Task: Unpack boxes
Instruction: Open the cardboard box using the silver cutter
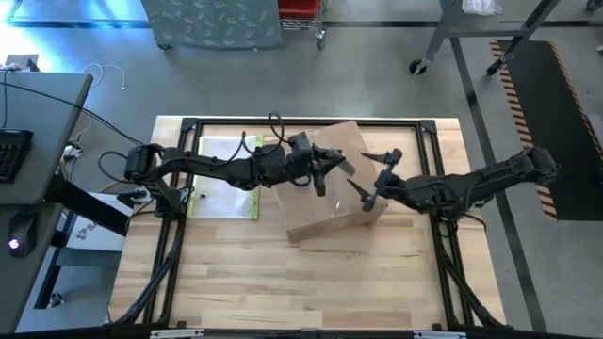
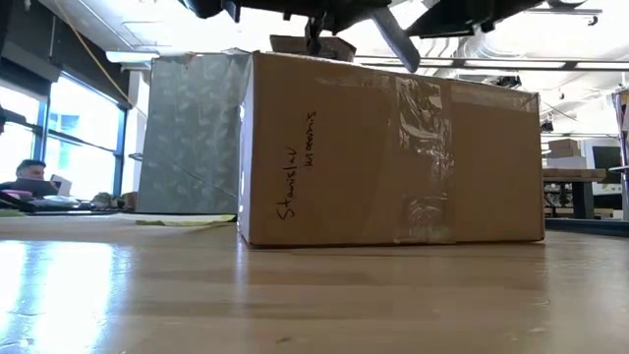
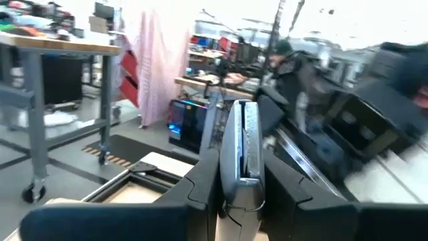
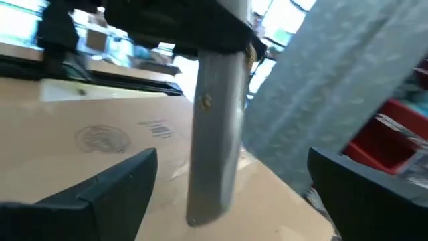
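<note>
The brown cardboard box [image 1: 330,221] [image 2: 393,147] stands on its base in the middle of the table, its seams taped. My left gripper [image 1: 325,172] [image 3: 242,181] hovers over the box's top, shut on a flat grey bar-shaped tool [image 3: 244,144] [image 4: 214,147]. My right gripper [image 1: 375,174] [image 4: 232,161] faces it from the right, open. Its fingers [image 4: 114,187] stand on either side of the tool's free end without touching it. My left gripper pinches one end of the grey tool [image 3: 241,191] between its two fingers, which come in level from the table's left. The rest of the tool sticks out beyond the fingertips. In the low view it slants down to the right [image 2: 396,41], clear of the box top.
A flat clear sleeve with a yellow edge [image 1: 226,179] lies left of the box. A patterned grey-green panel [image 2: 192,138] stands behind it. A black frame [image 1: 311,122] borders the table. A desk with a keyboard [image 1: 19,141] is at the left.
</note>
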Tool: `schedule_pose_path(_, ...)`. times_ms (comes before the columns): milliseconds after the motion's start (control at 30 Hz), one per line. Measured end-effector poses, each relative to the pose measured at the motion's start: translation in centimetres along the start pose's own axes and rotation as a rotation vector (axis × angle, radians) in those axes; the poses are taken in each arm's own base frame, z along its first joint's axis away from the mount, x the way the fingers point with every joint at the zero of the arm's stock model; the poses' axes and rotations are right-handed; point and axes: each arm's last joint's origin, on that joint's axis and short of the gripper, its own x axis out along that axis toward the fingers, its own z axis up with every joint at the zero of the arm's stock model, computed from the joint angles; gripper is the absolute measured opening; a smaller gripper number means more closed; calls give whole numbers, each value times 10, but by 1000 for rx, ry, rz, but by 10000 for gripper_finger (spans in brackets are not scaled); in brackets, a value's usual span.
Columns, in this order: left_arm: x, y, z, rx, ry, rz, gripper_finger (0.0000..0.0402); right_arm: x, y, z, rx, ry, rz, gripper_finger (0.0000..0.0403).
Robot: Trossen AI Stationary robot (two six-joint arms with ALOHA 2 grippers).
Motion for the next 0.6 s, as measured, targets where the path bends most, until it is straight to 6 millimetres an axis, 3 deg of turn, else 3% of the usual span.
schedule_pose_path(133, 0, 1, -1, -4, 2, 12, 56, 20, 20, 2, -29, 51, -109, 357)
schedule_pose_path(267, 0, 0, 0, -6, -2, 16, 56, 39, 35, 12, -53, 63, -136, 313)
schedule_pose_path(433, 0, 1, -1, -3, 4, 18, 56, 53, 44, 21, -92, 106, -242, 220)
schedule_pose_path(600, 0, -2, -1, -1, 3, 19, 56, 53, 42, 25, -91, 123, -309, 110)
